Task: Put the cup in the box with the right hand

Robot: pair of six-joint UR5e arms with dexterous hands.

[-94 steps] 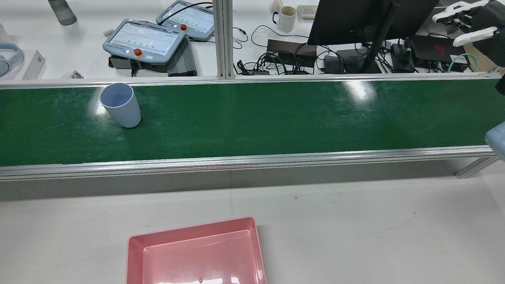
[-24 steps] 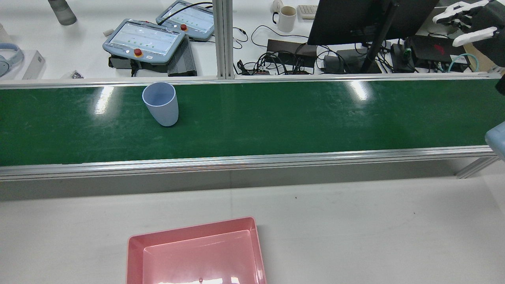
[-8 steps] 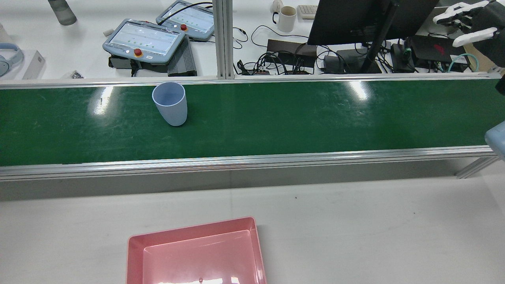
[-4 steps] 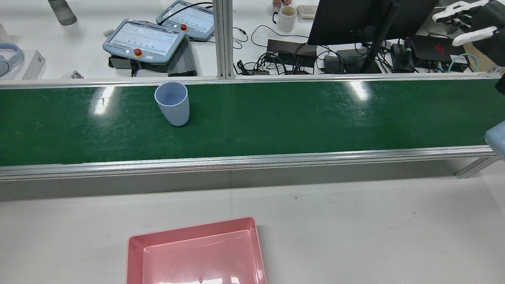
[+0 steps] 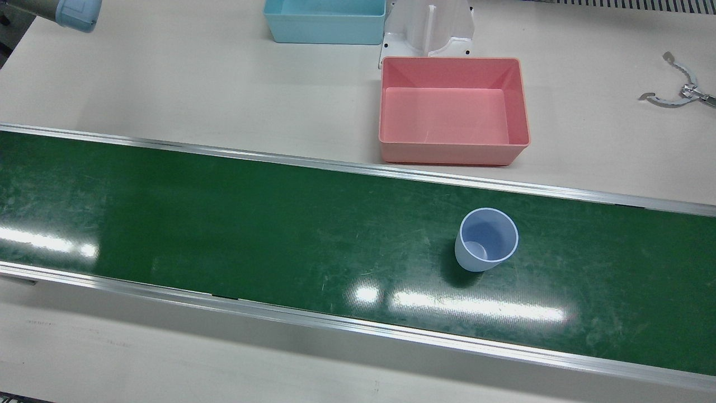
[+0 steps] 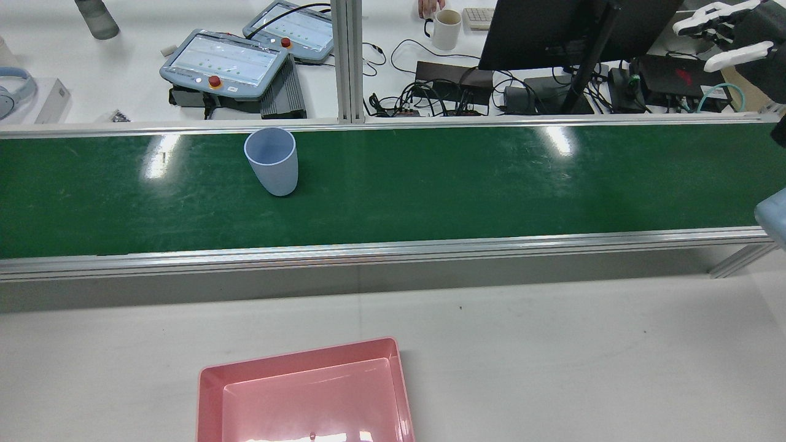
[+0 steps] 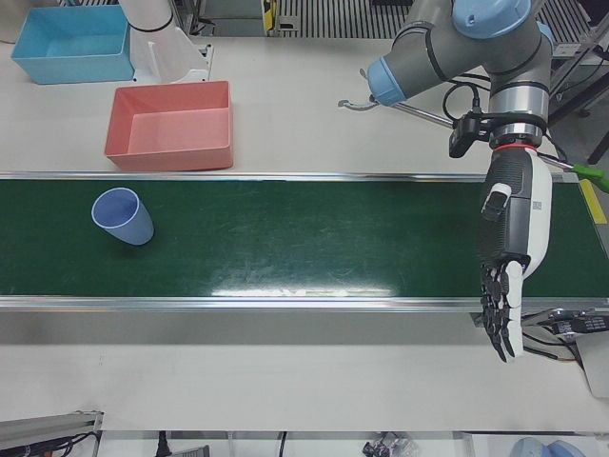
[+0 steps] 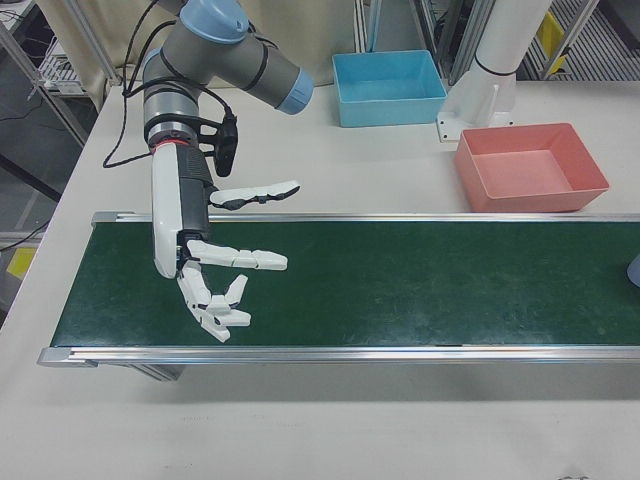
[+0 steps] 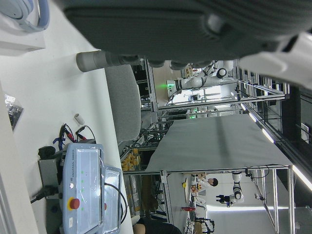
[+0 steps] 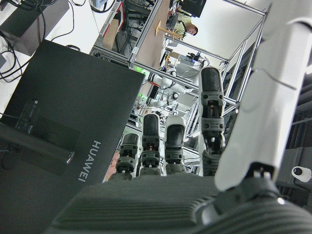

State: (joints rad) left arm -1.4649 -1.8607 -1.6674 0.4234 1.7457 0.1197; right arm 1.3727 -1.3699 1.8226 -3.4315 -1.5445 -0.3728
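The cup [image 5: 486, 239] is pale blue and plain, standing on a dark green belt [image 5: 224, 224] with silver rails. The box [image 5: 453, 109] is salmon pink; a second box [image 5: 324, 21] is light blue. The right hand [image 8: 215, 262] is grey with white fingers, the left hand [image 7: 509, 257] grey, black and white.

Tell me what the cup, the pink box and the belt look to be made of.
Cup: likely matte plastic, pale blue, thin even rim, no shine.
Pink box: probably moulded plastic, smooth and slightly glossy, with rounded corners.
Belt: seems a green rubbery or PVC conveyor sheet, semi-gloss; it mirrors the lights and shows fine scuffs.
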